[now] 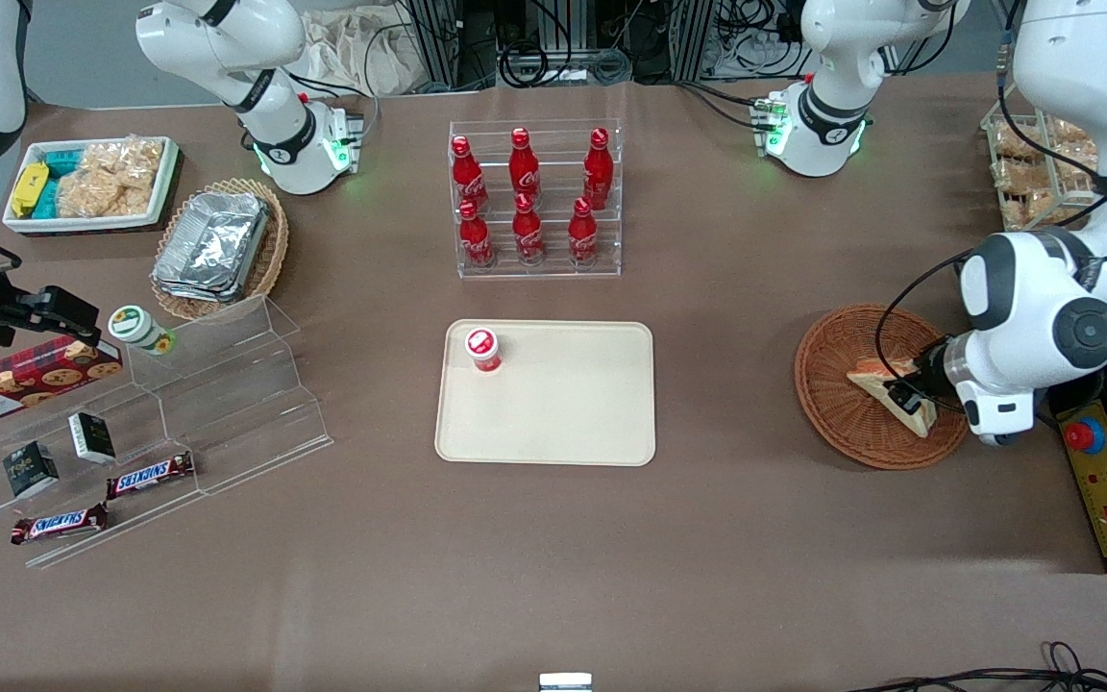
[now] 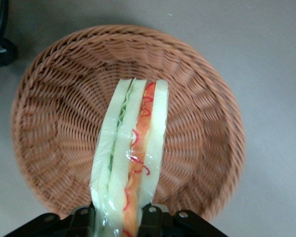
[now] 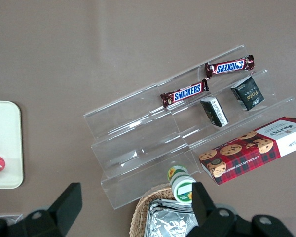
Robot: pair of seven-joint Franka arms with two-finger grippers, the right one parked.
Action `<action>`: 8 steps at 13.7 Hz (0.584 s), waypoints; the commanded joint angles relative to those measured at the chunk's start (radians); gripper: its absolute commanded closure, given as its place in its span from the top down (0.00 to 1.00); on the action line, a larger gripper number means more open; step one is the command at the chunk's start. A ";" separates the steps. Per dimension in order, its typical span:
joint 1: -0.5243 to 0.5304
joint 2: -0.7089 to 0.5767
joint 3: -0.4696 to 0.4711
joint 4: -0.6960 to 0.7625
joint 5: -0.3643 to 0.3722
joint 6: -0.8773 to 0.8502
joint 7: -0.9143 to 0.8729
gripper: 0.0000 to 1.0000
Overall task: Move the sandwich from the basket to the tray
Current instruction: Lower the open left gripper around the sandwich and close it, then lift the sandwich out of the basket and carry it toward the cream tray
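The end effector (image 2: 119, 217) sits low over the round reddish-brown basket (image 1: 832, 404), at the working arm's end of the counter (image 1: 726, 538), its two fingers (image 2: 150, 219) closed narrow against the flat sides of the sandwich (image 1: 885, 386). From the wrist camera the sandwich (image 2: 130, 153) stands on edge between the fingers, wrapped in clear film, with pale bread layers, green filling on one side and orange and red strands on the other. The woven basket (image 2: 54, 123) lies directly under it; whether the wedge touches the weave or hangs just above it is hard to tell from these angles. Nothing else lies in the basket.

The beige tray (image 1: 573, 423) lies flat in the middle of the counter, well apart from the basket. One small cup with a red and white lid (image 1: 482, 348) stands in the tray's corner nearer the parked arm and farther from the front camera.

Above the tray in the front picture, a clear rack (image 1: 536, 197) carries six red bottles in two rows. Toward the parked arm's end, a tan oval basket (image 1: 270, 259) contains stacked foil containers (image 1: 212, 240), and a white bin (image 1: 164, 187) holds bagged golden snacks beside yellow and teal packets. A clear stepped stand (image 1: 227, 404) there carries a cookie box (image 1: 30, 380), a green-lidded jar (image 1: 138, 329), two small dark boxes and two chocolate bars (image 1: 150, 474).
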 commanded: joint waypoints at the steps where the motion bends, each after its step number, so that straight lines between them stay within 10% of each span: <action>1: -0.003 -0.004 -0.069 0.208 0.017 -0.239 0.088 0.00; 8: -0.003 0.047 -0.426 0.463 0.006 -0.401 0.310 0.00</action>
